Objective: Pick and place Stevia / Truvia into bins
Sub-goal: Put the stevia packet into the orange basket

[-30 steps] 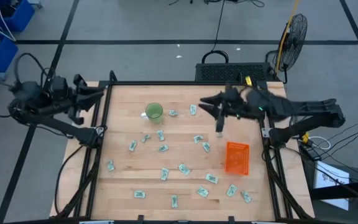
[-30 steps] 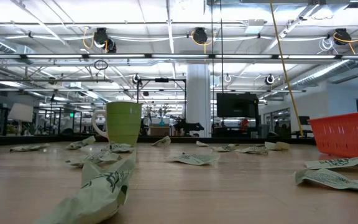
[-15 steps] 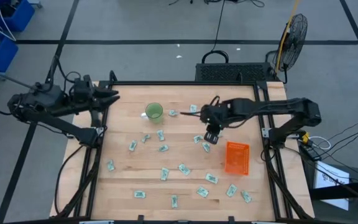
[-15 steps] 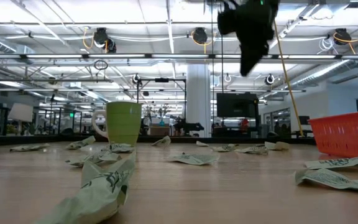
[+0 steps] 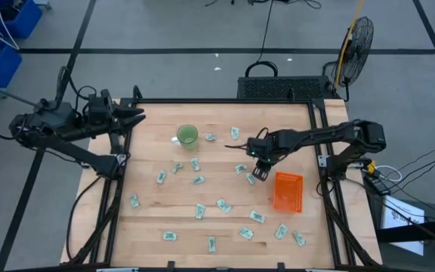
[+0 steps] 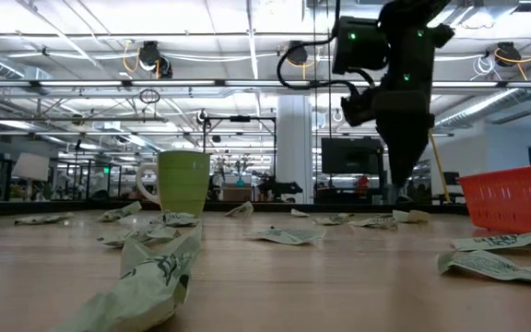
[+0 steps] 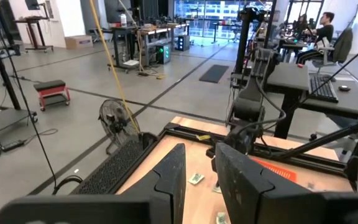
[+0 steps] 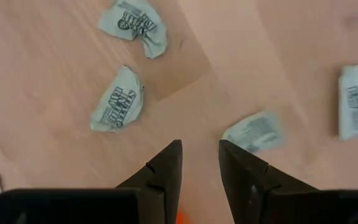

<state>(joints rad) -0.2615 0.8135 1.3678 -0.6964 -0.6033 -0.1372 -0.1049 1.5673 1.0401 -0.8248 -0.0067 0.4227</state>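
Observation:
Several pale green-and-white Stevia packets [image 5: 222, 204] lie crumpled and scattered on the wooden table. The orange bin [image 5: 287, 191] stands on the table at the right and also shows in the low view [image 6: 514, 197]. My right gripper [image 5: 257, 173] points down just left of the bin, open and empty, a little above the table [image 6: 404, 184]. In the right wrist view it [image 8: 199, 158] hovers between a crumpled packet [image 8: 117, 107] and another packet [image 8: 253, 132]. My left gripper [image 5: 133, 117] waits open and empty over the table's far left edge.
A round green cup [image 5: 186, 135] stands at the far left-centre of the table, seen also in the low view [image 6: 182, 182]. Black rails [image 5: 119, 162] frame the table's left and right sides. A fan [image 5: 357, 38] stands on the floor beyond the far right corner.
My right gripper has moved from the far side toward the near edge and down, and now points down beside the orange bin, close above the packets. My left gripper has moved a little toward the table's right, over the left rail. No packet has moved.

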